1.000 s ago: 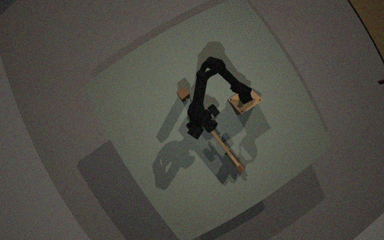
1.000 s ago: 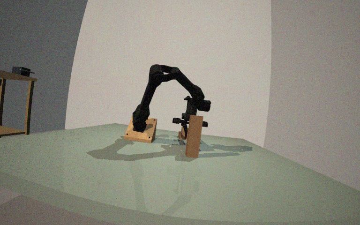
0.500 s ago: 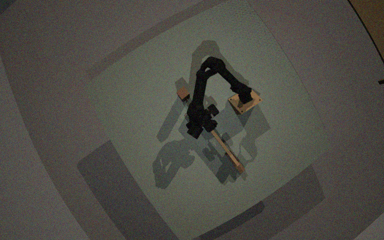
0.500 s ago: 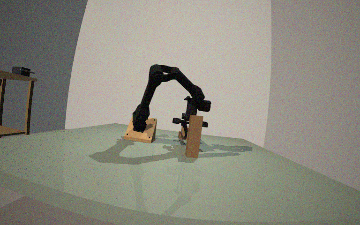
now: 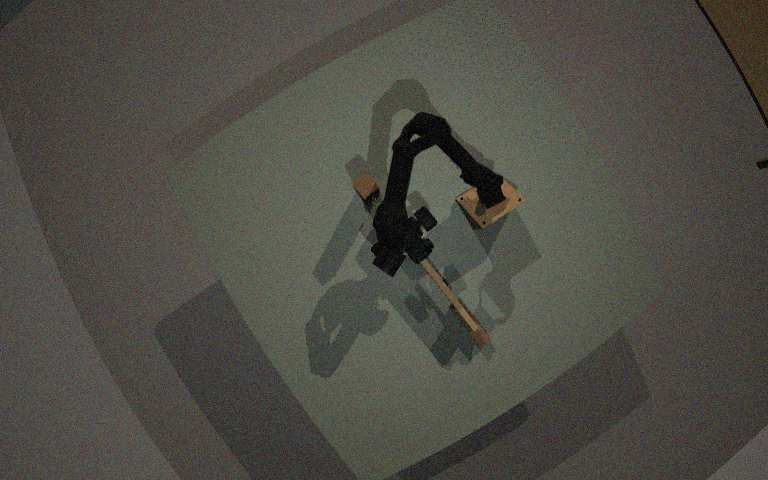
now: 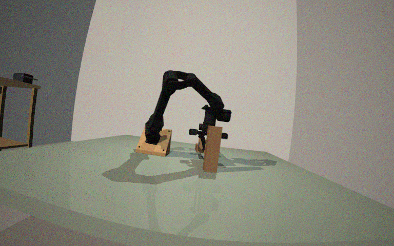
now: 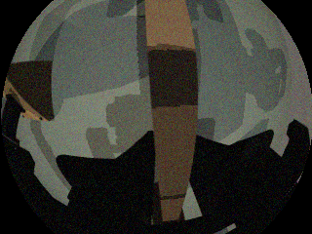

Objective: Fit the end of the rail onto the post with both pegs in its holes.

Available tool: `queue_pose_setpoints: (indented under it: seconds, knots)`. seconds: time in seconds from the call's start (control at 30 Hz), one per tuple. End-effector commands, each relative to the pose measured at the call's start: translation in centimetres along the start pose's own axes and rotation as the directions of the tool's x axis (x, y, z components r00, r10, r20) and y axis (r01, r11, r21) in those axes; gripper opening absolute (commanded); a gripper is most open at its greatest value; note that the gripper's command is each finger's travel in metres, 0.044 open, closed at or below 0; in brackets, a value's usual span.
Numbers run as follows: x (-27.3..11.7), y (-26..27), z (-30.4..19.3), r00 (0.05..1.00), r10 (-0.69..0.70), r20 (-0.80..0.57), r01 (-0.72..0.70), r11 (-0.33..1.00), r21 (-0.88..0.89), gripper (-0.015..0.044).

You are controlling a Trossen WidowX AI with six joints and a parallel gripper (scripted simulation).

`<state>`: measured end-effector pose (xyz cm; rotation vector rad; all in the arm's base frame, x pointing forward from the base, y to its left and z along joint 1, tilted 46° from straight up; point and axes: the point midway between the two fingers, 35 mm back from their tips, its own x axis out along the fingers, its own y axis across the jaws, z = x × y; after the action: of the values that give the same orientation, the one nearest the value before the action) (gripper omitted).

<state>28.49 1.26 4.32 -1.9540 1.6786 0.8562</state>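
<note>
The rail runs from under the arm to the low footboard block, its far end at the block. The bracket is too small to make out. My gripper is shut on the rail, near its post end. In the wrist view a thin dark line crosses the wood at the bottom, close to the rail's end. The post stands upright beyond that end. The pegs and holes are hidden, so contact, peg depth and exact level cannot be told.
The arm's tilted wooden base plate stands to one side of the rail. The arm arches over from it and covers the post end of the rail in the top view. Dark shadows cross the green table.
</note>
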Motion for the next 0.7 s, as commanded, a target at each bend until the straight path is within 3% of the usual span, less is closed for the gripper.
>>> queue_pose_setpoints:
  seconds: [0.0,0.67]
  knots:
    - [-0.41,-0.1,-0.33,1.0,-0.011,0.004,0.011,1.0,0.001,0.0]
    - [-0.35,-0.12,-0.96,1.0,-0.011,0.004,0.011,1.0,0.001,0.0]
